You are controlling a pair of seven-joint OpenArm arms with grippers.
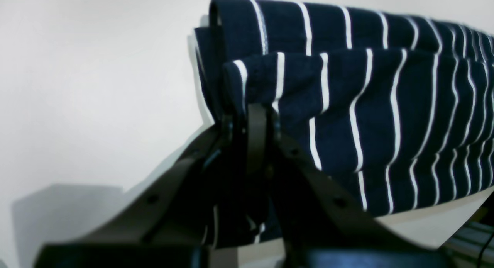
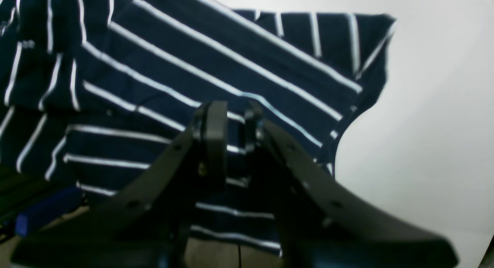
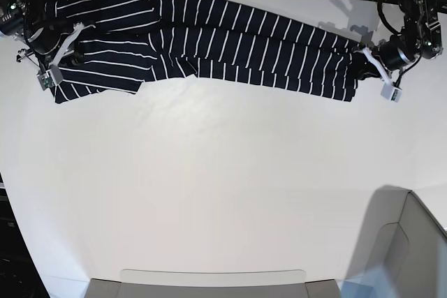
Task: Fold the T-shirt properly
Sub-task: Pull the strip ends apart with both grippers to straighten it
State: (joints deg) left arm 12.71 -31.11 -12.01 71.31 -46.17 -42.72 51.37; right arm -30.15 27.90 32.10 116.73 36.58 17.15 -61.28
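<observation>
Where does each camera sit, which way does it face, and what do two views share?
Left wrist: on the left arm, facing the T-shirt's end; the dark left tool shows.
Right wrist: on the right arm, facing the shirt's other end; the right tool shows.
Base: seemingly at the robot's body, looking down at the white table; both arms' tools show.
The base and left wrist views share the narrow striped end.

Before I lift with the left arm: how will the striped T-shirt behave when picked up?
The T-shirt will probably hang floppy, since it already lies in loose creases. Its layers may slide apart or unfold, as the edges near the left gripper are stacked unevenly. The long folded strip would likely sag mid-span.
</observation>
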